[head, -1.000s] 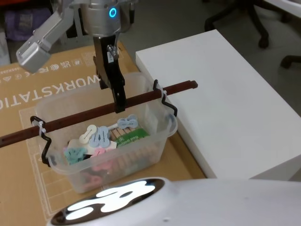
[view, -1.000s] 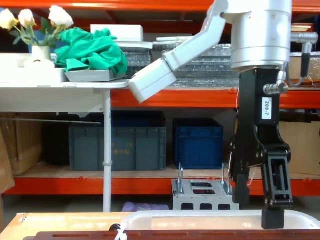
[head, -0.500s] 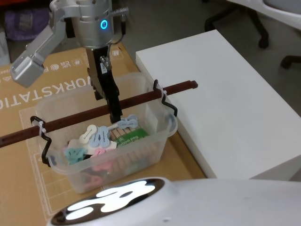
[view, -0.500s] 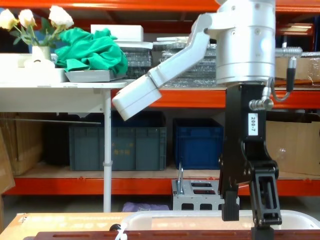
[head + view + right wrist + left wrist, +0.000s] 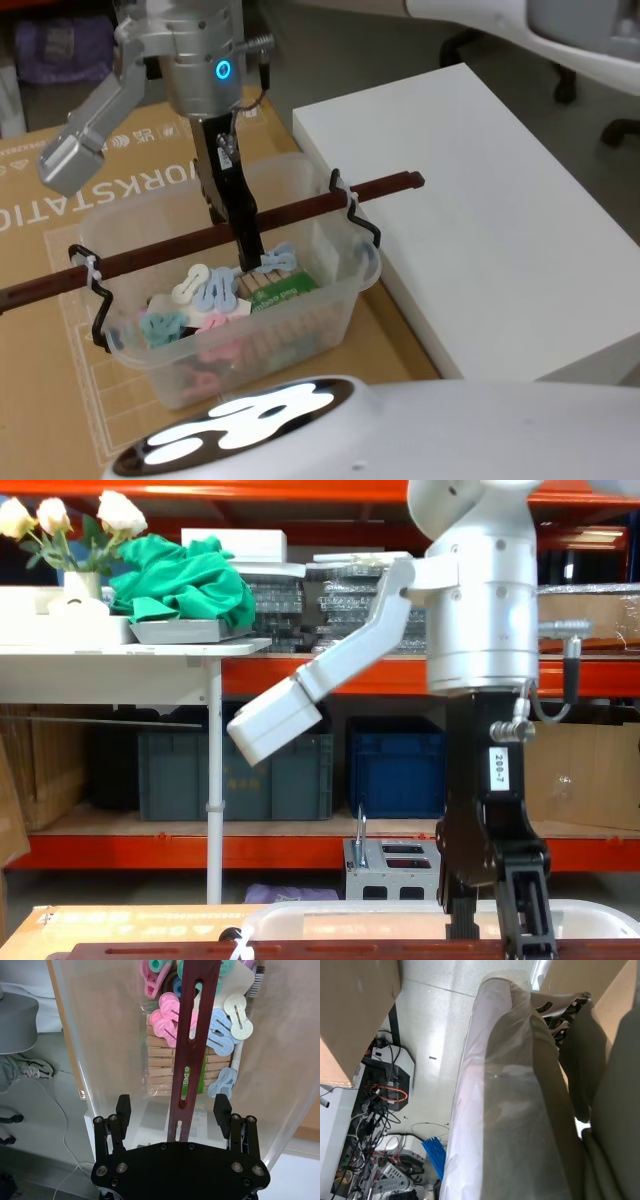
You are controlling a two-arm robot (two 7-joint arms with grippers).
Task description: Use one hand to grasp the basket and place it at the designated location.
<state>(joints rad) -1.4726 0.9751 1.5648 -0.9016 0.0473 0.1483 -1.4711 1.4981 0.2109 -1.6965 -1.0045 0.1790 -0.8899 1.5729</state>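
Reaching down into the basket (image 5: 312,316), the right gripper (image 5: 250,252) has its two black fingers (image 5: 123,1106) spread wide, one on each side of the reddish-brown bar handle (image 5: 300,208), with clear gaps between pads and wood. The fingertips seem to sit slightly below the bar, though the chest view cuts them off at its edge. The basket rests on a brown cardboard sheet (image 5: 40,330), just beside a white block (image 5: 480,220) on the right. Pastel plastic clips (image 5: 210,293) and wooden pegs (image 5: 160,1067) lie inside it.
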